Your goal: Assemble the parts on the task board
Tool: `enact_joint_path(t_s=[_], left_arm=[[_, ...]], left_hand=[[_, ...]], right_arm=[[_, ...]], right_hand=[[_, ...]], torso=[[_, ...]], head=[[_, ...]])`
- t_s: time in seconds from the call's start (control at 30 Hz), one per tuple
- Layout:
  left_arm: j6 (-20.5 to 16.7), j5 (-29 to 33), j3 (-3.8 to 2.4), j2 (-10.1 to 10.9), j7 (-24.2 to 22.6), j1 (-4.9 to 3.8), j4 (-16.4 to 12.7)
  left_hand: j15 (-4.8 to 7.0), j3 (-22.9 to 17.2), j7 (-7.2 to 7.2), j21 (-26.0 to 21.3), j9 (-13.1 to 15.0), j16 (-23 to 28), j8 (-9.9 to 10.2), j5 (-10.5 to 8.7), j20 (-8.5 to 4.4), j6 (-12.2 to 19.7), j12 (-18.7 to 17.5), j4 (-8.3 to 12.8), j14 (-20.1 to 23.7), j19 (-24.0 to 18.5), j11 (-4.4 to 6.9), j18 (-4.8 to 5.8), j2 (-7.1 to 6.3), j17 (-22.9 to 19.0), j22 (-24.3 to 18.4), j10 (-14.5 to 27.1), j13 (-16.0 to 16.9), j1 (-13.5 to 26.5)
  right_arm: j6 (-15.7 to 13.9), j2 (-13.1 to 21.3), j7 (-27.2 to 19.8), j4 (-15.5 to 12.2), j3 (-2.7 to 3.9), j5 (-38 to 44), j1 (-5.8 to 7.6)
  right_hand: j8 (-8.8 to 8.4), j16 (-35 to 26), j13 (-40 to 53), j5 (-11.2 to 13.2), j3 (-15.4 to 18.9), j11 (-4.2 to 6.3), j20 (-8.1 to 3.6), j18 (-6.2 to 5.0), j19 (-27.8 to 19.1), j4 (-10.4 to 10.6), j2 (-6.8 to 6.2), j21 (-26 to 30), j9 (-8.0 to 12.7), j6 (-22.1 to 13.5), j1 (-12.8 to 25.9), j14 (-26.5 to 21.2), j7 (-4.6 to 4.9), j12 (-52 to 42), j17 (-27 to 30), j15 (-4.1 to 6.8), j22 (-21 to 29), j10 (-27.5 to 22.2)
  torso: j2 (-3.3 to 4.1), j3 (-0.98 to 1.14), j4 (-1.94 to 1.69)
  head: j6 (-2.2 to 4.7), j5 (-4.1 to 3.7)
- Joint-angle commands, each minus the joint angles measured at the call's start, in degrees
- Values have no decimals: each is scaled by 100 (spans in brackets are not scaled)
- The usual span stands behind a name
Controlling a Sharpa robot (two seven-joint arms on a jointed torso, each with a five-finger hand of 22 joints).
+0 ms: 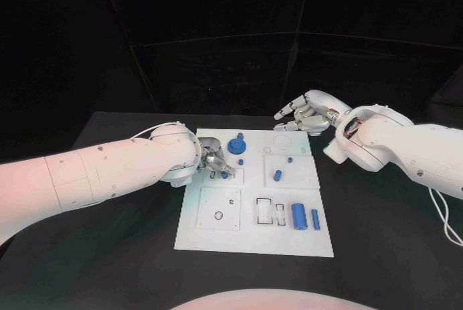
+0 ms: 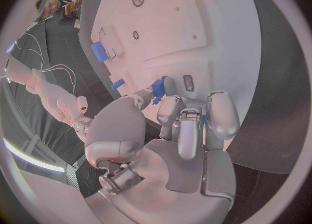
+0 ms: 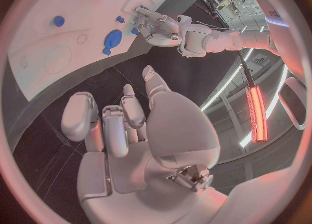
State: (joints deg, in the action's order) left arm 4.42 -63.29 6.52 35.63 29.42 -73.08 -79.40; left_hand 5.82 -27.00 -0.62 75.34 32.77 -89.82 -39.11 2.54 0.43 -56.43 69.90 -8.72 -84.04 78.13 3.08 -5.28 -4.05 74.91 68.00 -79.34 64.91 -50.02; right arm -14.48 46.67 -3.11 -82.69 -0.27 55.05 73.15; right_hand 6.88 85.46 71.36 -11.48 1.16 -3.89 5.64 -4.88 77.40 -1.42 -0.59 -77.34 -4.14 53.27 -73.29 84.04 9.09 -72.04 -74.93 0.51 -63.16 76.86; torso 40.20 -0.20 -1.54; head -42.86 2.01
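The white task board (image 1: 253,238) lies in the middle of the black table. My left hand (image 1: 213,164) is low over the board's upper left area and pinches a small blue part (image 2: 158,87) between thumb and fingertips, a little above the board surface. A round blue gear-like part (image 1: 237,146) stands just beyond that hand. A short blue peg (image 1: 277,174) stands right of it. A thick blue cylinder (image 1: 299,216) and a thin blue bar (image 1: 316,219) lie at the board's near right. My right hand (image 1: 307,114) hovers past the board's far right corner, fingers nearly closed, holding nothing.
Rectangular recesses (image 1: 266,211) and a plate with small holes (image 1: 221,211) mark the board's near half. Black table (image 1: 386,216) surrounds the board. The right wrist view shows the left hand (image 3: 156,26) above the board beside the gear-like part (image 3: 112,38).
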Motion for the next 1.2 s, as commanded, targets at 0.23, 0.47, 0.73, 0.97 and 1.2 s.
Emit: enact_joint_path(t_s=[0.23, 0.47, 0.73, 0.97, 1.2], left_arm=[[55, 28, -3, -15, 2, -5, 25], [78, 28, -3, 2, 1, -7, 22], [118, 28, -4, 25, 2, -11, -6], [156, 28, -4, 42, 5, -15, -20], [164, 28, -4, 54, 6, -21, -26]], left_hand=[[32, 126, 5, 37, -13, -18, 7, 20, -8, -69, 30, -35, -596, 65, 9, 43, -23, 1509, 27, -51, 21, 119], [35, 132, 13, 43, -13, -18, 5, 21, -10, -74, 32, -4, -596, 71, 15, 45, -10, 1509, 40, -55, 25, 76], [37, 142, 18, 60, -13, -18, 1, 21, -12, -83, 51, 15, -596, 85, 18, 51, -9, 1509, 67, -68, 50, 54], [40, 150, 24, 66, -13, -18, -3, 21, -14, -93, 64, 44, -596, 91, 24, 53, 8, 1509, 79, -80, 67, 15], [41, 153, 27, 75, -14, -18, -5, 21, -16, -102, 81, 58, -596, 99, 27, 56, 26, 1509, 95, -92, 89, -6]], right_arm=[[40, 0, -11, 0, 4, 10, 13], [42, 4, -10, 2, 3, 10, 13], [47, 8, -9, 2, 3, 10, 13], [51, 8, -5, 4, 3, 10, 13], [53, 7, -3, 6, 3, 10, 13]], right_hand=[[39, -24, -6, -20, 26, -9, 1, -50, -35, -3, 53, 40, 0, -28, 21, 359, -9, 37, -455, -9, 3, -47], [39, -24, -6, -20, 26, -9, 1, -50, -35, -3, 53, 40, 0, -28, 21, 359, -9, 37, -455, -9, 3, -47], [39, -24, -6, -20, 26, -9, 1, -50, -35, -3, 53, 40, 0, -28, 21, 359, -9, 37, -455, -9, 3, -47], [39, -24, -6, -20, 26, -9, 1, -50, -35, -3, 53, 40, 0, -28, 21, 359, -9, 37, -455, -9, 3, -47], [39, -24, -6, -20, 26, -9, 1, -50, -35, -3, 53, 40, 0, -28, 21, 359, -9, 37, -455, -9, 3, -47]], torso=[[0, -1, 2], [-5, -2, -5], [-4, 0, -8], [0, -2, -6], [-1, -3, -7]], head=[[-3, 0], [-15, -5], [-21, 10], [-27, 24], [-28, 37]])
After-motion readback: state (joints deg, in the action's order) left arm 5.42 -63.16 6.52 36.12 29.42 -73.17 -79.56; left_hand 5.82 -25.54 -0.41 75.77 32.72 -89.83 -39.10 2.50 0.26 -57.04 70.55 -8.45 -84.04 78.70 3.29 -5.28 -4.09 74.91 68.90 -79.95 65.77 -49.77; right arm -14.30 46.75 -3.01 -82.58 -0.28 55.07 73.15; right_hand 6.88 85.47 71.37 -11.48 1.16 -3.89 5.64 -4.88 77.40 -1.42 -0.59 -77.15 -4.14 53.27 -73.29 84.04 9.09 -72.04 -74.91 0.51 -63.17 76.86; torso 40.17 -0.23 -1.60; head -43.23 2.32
